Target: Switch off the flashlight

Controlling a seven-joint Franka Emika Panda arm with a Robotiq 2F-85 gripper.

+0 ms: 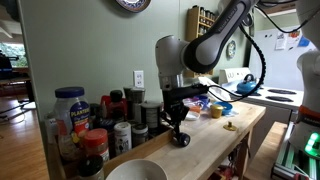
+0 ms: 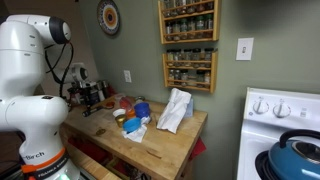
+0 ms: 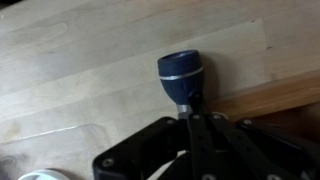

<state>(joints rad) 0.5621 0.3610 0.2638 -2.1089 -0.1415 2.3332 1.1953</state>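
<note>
Kitchen, wood counter (image 1: 215,135) | black flashlight (image 3: 181,72) near counter's edge | pincer (image 3: 190,118) just behind its head end, fingers look closed, gripping nothing | light on/off: can't tell | step: holding still by head end | next: open fingers

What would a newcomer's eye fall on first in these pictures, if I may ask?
The black flashlight stands out mid-frame in the wrist view, with the wooden counter behind it and the hand just behind its head. In an exterior view, the robot arm bends down over the counter beside a crowd of spice jars.
</note>
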